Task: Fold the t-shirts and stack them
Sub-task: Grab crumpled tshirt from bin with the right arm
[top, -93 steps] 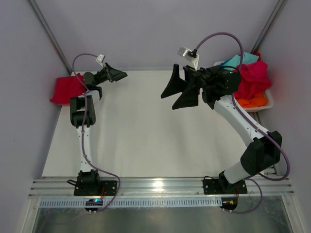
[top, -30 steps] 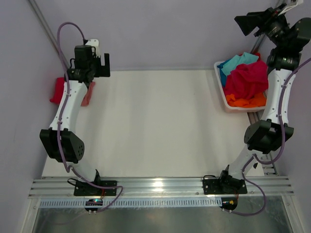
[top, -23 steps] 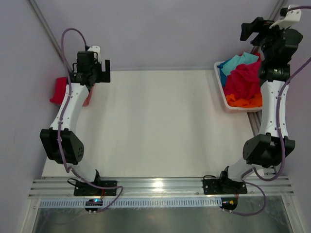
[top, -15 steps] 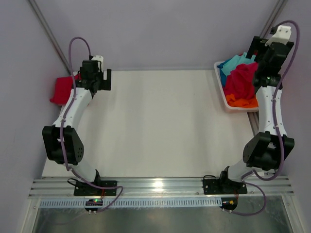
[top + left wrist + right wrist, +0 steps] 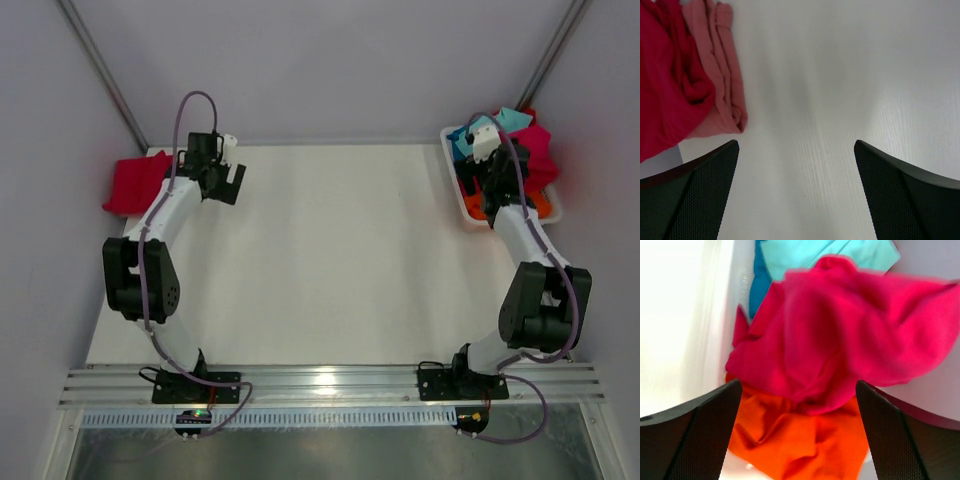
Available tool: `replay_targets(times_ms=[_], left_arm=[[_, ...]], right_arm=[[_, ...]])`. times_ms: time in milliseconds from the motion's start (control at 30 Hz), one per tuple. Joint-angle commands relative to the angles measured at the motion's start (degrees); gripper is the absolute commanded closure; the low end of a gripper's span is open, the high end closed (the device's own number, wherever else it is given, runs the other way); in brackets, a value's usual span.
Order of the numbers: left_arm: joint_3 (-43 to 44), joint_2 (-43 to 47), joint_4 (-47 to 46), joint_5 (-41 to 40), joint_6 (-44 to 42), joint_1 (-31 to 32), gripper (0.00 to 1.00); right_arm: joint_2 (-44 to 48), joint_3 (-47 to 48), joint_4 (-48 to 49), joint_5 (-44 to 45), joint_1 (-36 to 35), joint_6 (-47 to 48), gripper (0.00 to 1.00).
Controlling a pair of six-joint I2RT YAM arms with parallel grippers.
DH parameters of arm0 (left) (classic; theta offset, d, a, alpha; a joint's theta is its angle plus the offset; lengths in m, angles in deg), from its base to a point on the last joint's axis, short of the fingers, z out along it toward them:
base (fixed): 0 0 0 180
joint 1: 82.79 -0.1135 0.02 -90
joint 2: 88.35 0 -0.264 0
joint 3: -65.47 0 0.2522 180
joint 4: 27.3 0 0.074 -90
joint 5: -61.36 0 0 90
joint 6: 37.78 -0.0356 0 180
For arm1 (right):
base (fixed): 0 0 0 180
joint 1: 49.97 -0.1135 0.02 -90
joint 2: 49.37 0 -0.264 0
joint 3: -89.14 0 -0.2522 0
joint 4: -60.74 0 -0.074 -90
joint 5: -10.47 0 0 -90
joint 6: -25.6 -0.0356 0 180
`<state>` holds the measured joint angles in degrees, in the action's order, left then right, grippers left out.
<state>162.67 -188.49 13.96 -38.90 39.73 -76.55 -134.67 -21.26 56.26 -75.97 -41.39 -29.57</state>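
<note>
Step in hand: likely picking the next shirt out of the bin (image 5: 455, 185)
Right gripper (image 5: 797, 387): fingers spread wide, empty, poised over the bin's heap
Magenta shirt (image 5: 840, 340): crumpled on top of the bin's pile, with the orange shirt (image 5: 790, 445) under it at the bin's near end and the teal shirt (image 5: 840, 252) at its far end
Grip: pinch one raised magenta fold and lift straight up, so the orange shirt stays in the bin
Left gripper (image 5: 796, 150): open, empty, well apart from the bin, beside the folded stack (image 5: 670, 85)
</note>
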Motion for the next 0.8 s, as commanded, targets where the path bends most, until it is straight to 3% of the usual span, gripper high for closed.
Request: replay_targets(times_ms=[0, 67, 133, 167, 200, 233, 267, 367, 400, 433, 467, 500, 533, 567, 600, 633, 667, 700, 767], left_arm=[[7.42, -3.12, 11.48, 6.02, 0.62, 0.00, 0.01], [9.37, -3.66, 17.31, 8.84, 2.64, 0.00, 0.04], [9.90, -3.57, 20.81, 13.74, 2.65, 0.00, 0.17], [11.47, -3.66, 21.96, 14.39, 2.65, 0.09, 0.26], [12.88, -4.36, 23.72, 15.09, 2.56, 0.17, 0.58], [14.54, -4.89, 25.56, 15.79, 2.04, 0.26, 0.66], [17.78, -5.41, 28.80, 16.23, 1.60, 0.35, 0.80], [21.76, -7.44, 32.16, 17.12, -1.74, 0.35, 0.89], [22.90, -7.44, 31.91, 16.60, -2.70, 0.53, 0.84], [22.91, -7.18, 31.30, 15.63, -3.58, 0.70, 0.72], [22.73, -6.74, 29.73, 14.84, -3.68, 0.88, 0.41], [22.47, -6.30, 29.10, 14.31, -3.59, 0.97, 0.18], [22.38, -5.60, 28.75, 13.70, -3.51, 1.14, 0.01], [22.47, -5.42, 28.66, 12.82, -3.50, 1.75, 0.01], [22.73, -5.25, 28.92, 12.29, -3.85, 1.93, 0.01], [22.82, -4.98, 29.09, 12.98, -4.20, 2.46, 0.02], [22.73, -4.81, 29.09, 14.20, -4.03, 2.55, 0.06], [22.56, -4.54, 29.09, 15.43, -4.12, 2.55, 0.13], [21.51, -3.66, 28.57, 16.94, -3.95, 2.64, 0.66]], right_arm=[[-4.60, 22.14, -19.34, -1.00, 1.96, -1.57, 0.01], [-7.95, 26.59, -27.89, -1.53, 2.06, -2.57, 0.03], [-8.65, 29.76, -32.62, -2.23, 2.06, -3.89, 0.10], [-9.27, 31.69, -36.49, -3.54, 1.97, -3.98, 0.15], [-10.23, 38.06, -41.22, -6.34, 2.06, -1.72, 0.26], [-11.28, 41.78, -50.15, -8.02, 1.97, -0.04, 0.50], [-12.86, 44.60, -52.76, -7.86, 2.23, 1.11, 0.56], [-12.62, 49.46, -55.07, -8.82, 3.20, 4.54, 0.67], [-12.18, 48.85, -54.29, -8.65, 3.20, 5.15, 0.67], [-11.56, 48.67, -52.63, -8.56, 3.20, 3.42, 0.67], [-11.30, 48.67, -52.61, -9.69, 3.29, 2.10, 0.40], [-10.77, 49.36, -52.96, -10.92, 3.20, 0.87, 0.11], [-10.42, 49.37, -53.57, -11.72, 3.20, -1.67, 0.01], [-10.16, 49.02, -53.84, -12.51, 3.20, -2.48, 0.03], [-9.46, 48.50, -54.27, -14.95, 3.20, -2.49, 0.18], [-8.84, 46.75, -54.28, -15.50, 3.11, -2.31, 0.56], [-8.83, 45.17, -53.15, -15.50, 3.20, -3.27, 0.73], [-8.40, 43.85, -51.83, -12.89, 3.20, -4.58, 0.84], [-8.48, 41.74, -49.88, -10.33, 3.20, -7.30, 0.97]])
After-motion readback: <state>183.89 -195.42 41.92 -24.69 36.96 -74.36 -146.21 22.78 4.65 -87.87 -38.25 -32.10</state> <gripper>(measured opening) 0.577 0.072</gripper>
